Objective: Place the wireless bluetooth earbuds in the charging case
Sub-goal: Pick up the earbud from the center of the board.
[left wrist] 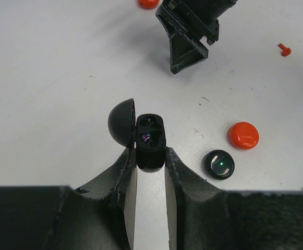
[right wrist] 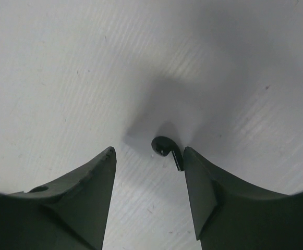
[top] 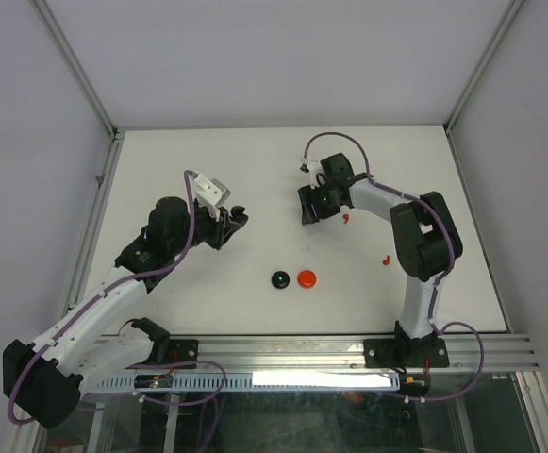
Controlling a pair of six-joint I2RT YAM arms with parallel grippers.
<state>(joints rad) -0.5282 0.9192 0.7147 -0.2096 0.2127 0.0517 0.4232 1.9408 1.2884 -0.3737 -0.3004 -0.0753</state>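
Now 2 red earbuds [top: 347, 219] [top: 386, 260], 1 blk earbud [right wrist: 164, 147]

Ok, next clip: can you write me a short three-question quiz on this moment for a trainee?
1. True or false: the left gripper is shut on the charging case, whose lid is open.
2. Multiple choice: what lies on the table between the open fingers of the right gripper? A) a coin B) a black earbud C) nothing
3. Fill in: the disc lying next to the black disc is coloured ____.

Key: 1 true; 2 B; 3 red, the red disc.
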